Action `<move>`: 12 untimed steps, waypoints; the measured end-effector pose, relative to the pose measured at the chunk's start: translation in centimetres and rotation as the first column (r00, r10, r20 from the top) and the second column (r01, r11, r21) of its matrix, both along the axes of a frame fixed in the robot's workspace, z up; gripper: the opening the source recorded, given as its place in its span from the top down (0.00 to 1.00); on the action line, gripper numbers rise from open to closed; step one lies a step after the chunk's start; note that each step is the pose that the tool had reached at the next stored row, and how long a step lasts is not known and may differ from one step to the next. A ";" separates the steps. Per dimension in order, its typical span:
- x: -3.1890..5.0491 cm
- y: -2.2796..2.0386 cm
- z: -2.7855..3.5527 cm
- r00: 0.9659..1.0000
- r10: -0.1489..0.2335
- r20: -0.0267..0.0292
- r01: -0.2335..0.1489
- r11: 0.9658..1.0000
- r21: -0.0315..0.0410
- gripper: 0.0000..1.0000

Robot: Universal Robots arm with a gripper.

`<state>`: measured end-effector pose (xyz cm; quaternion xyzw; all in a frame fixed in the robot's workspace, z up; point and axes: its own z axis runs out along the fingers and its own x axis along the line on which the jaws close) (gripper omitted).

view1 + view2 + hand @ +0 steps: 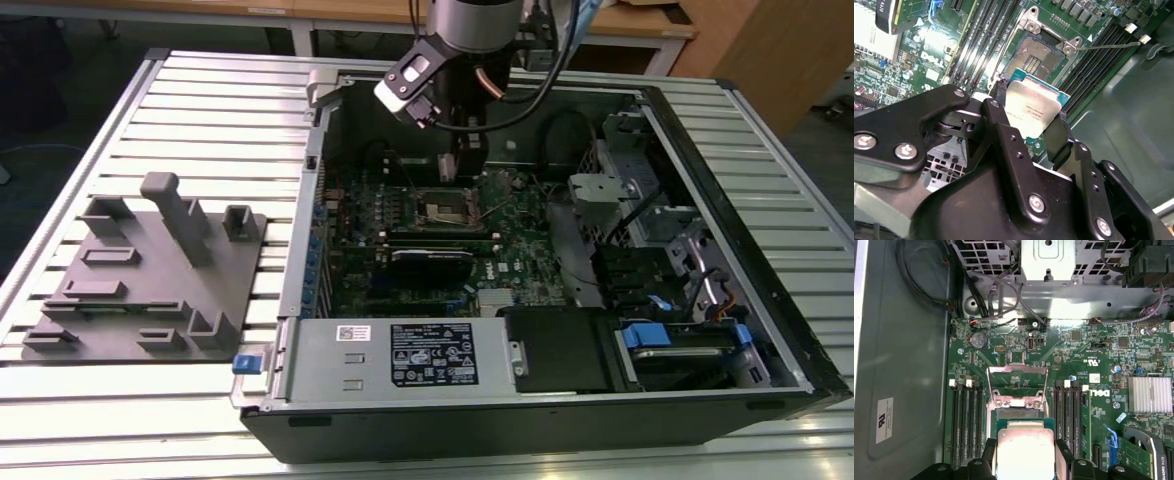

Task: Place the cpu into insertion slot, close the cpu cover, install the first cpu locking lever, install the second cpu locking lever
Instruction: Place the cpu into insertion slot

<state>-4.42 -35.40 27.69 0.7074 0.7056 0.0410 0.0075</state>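
My gripper (1031, 107) is shut on the cpu (1035, 111), a flat square chip with a dull silver top, pinched by two opposite edges between black fingers (999, 92). The chip hangs tilted just above the open insertion slot (1036, 57) on the green motherboard. In the first wrist view the cpu (1025, 447) sits in the gripper (1026, 452), and beyond it the cpu cover (1018, 369) stands flipped open, a thin silver frame. A thin wire locking lever (1109, 46) sticks out beside the socket. In the exterior view the gripper (461, 172) hovers over the slot (447, 207) inside the case.
The open computer case (747, 150) lies on a slatted table. A labelled power supply box (400, 355) fills its near side and a drive cage (641, 200) the exterior view's right. Memory slots (965, 415) flank the socket. A grey fixture (147, 270) with pegs lies beside the case.
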 end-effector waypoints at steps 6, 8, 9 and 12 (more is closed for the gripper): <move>0.00 0.00 -0.14 1.000 0.000 0.000 0.000 1.000 0.000 0.46; 0.00 0.00 -0.19 1.000 0.000 0.000 0.000 1.000 0.000 0.46; 0.00 0.00 -0.23 1.000 0.000 0.000 0.000 1.000 0.000 0.46; 0.00 0.00 -0.37 1.000 0.000 0.000 0.000 1.000 0.000 0.46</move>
